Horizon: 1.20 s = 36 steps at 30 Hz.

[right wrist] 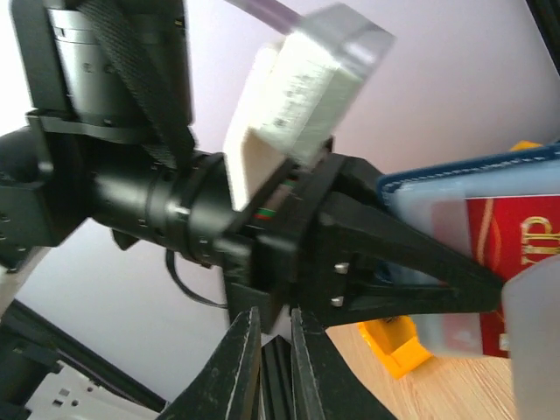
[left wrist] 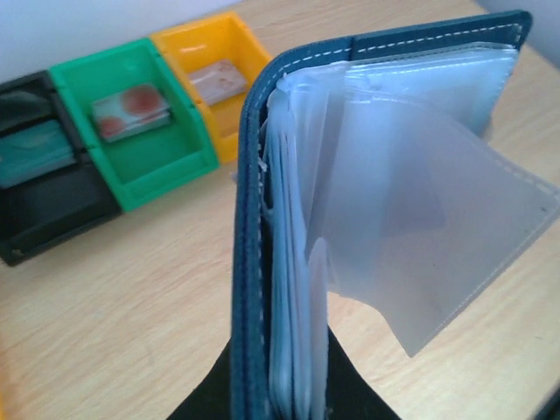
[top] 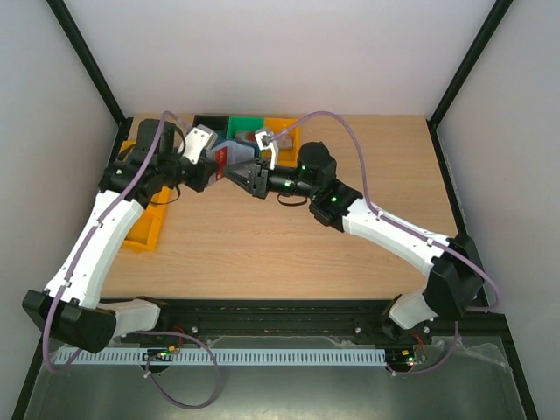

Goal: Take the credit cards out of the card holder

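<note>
Top view: I'm holding the card holder (top: 226, 157) off the table in the clamped left gripper (top: 217, 166), with the right gripper (top: 251, 178) just beside it. Left wrist: the holder is hanging open and credit cards (left wrist: 131, 112) are lying in the bins (left wrist: 166, 166). Right wrist: my fingers are sitting nearly closed, gripping nothing I can see. A red card (right wrist: 516, 236) is showing in a sleeve, so I'm judging this partly done

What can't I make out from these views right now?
Top view: card holder too small, wedged between left gripper and right gripper; contents unreadable.
Left wrist: frosted sleeves hide whether cards remain.
Right wrist: red card cut off by the frame edge, partly behind a blurred sleeve.
</note>
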Motion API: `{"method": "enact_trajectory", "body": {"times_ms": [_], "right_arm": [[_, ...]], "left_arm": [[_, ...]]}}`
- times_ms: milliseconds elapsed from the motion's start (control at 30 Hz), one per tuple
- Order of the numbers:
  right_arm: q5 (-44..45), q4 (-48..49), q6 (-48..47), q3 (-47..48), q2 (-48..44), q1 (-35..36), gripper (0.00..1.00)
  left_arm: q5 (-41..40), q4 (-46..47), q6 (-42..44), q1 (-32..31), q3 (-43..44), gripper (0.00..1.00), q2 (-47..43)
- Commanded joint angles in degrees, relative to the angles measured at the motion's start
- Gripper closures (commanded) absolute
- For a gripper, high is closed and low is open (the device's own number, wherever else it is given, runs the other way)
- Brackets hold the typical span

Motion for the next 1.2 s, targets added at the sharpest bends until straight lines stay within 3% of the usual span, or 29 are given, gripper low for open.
{"method": "enact_trajectory", "body": {"times_ms": [0,133,333,533,833,1167], "right_arm": [[4.2,-1.8,-0.5,1.4,0.9,-0.1,0.89],[9.9,-10.1,-5.6,3.2,0.9,-0.6,0.9],[19.1,-20.0,-11.2,4.1,-0.7,-2.6,0.9],[5.5,-19.7,-20.1,3.1,-3.2,-2.7,0.8],[2.9,-21.3,-25.0,3.1,-5.6,-2.7,0.7],[-7.3,-13.3,-22.0,2.3,-5.4,-1.7,0.74]], "left_arm": [[14.4,-0.9,-1.7,2.1,1.7,0.98,-1.6],[23.0,-1.3,-1.9,4.4,2.0,0.98,-2.7],[29.3,-2.9,0.1,5.6,2.6,0.98,-3.7],[32.8,-4.7,4.4,5.6,2.3,0.98,-3.9],[48.2,-15.6,19.5,5.6,6.9,0.98,-4.7],[48.3,-10.6,14.0,5.7,5.4,0.98,-4.4]]}}
